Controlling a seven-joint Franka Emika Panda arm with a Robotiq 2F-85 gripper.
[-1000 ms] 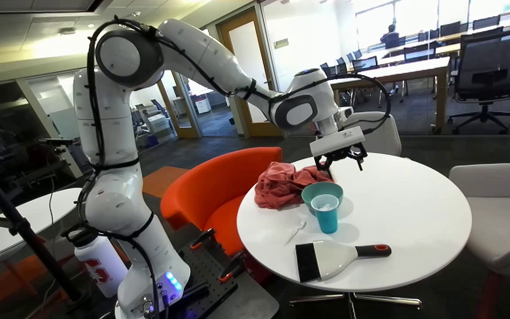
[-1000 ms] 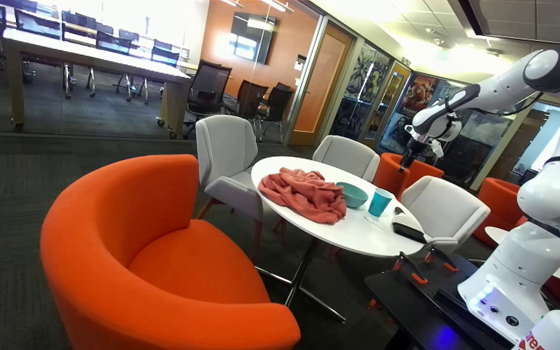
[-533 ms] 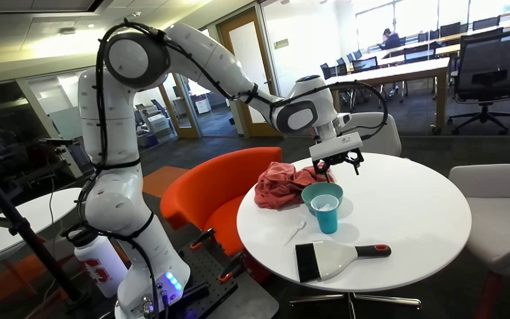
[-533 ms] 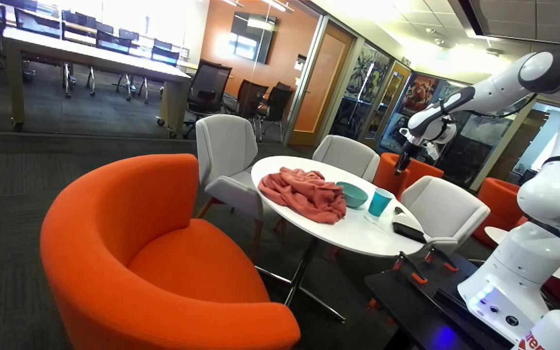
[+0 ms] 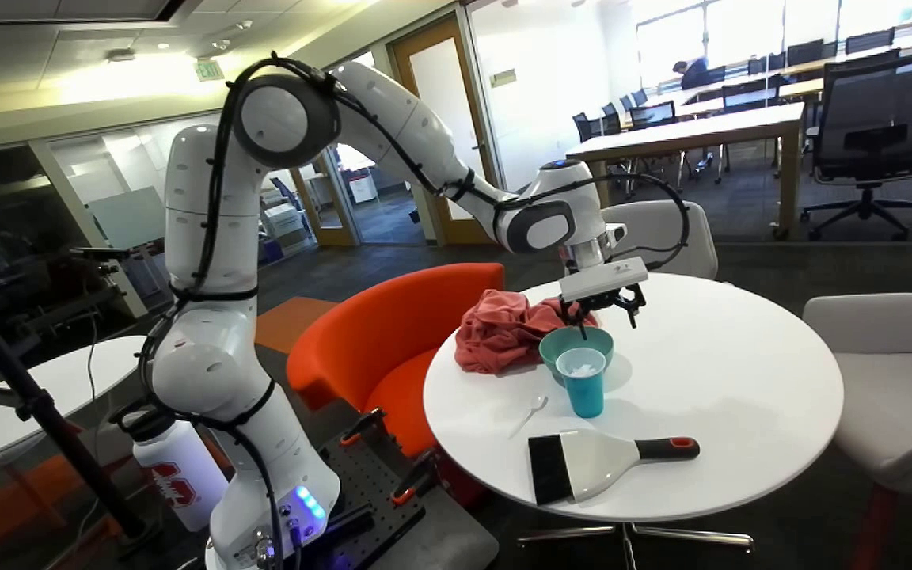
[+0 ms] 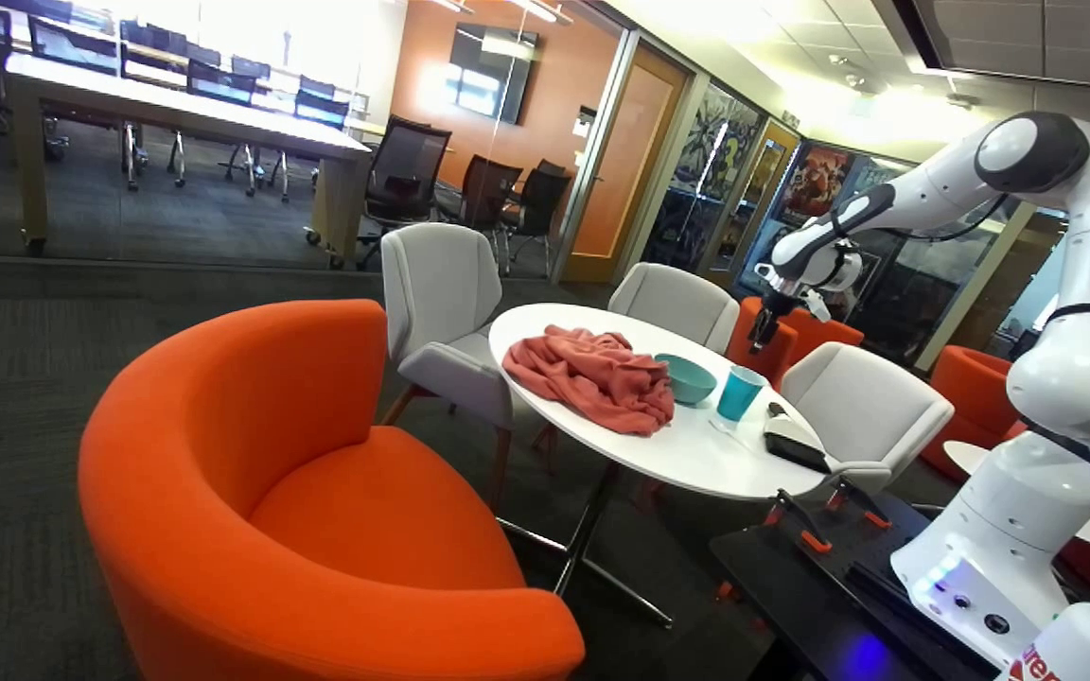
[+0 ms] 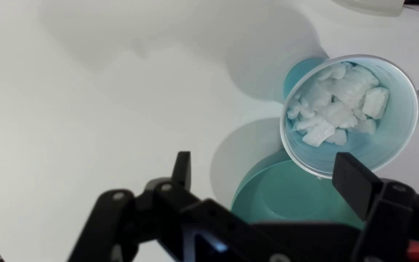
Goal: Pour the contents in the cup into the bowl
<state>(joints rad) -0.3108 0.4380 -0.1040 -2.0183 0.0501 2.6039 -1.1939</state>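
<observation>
A teal blue cup point(image 5: 587, 394) stands upright on the round white table, also seen in an exterior view point(image 6: 740, 393). The wrist view shows the cup point(image 7: 391, 127) holding several white chunks point(image 7: 335, 105). A green bowl point(image 5: 552, 346) stands right beside it, partly hidden behind the cup; it also shows in an exterior view point(image 6: 689, 382). In the wrist view the bowl point(image 7: 293, 193) is partly covered by the cup and gripper. My gripper point(image 5: 609, 331) is open and empty, above the table near the bowl. In the wrist view the gripper's point(image 7: 263, 158) right finger overlaps the cup's rim.
A crumpled red cloth point(image 5: 503, 332) lies beside the bowl. A white plastic spoon point(image 5: 531, 416) and a brush with a black handle point(image 5: 606, 459) lie nearer the table's front edge. An orange chair point(image 5: 393, 340) and grey chairs point(image 6: 867, 407) surround the table.
The arm has lowered my gripper toward the table, and it has come closer to the bowl and cup. The gripper stays open. Cup, bowl and cloth have not moved.
</observation>
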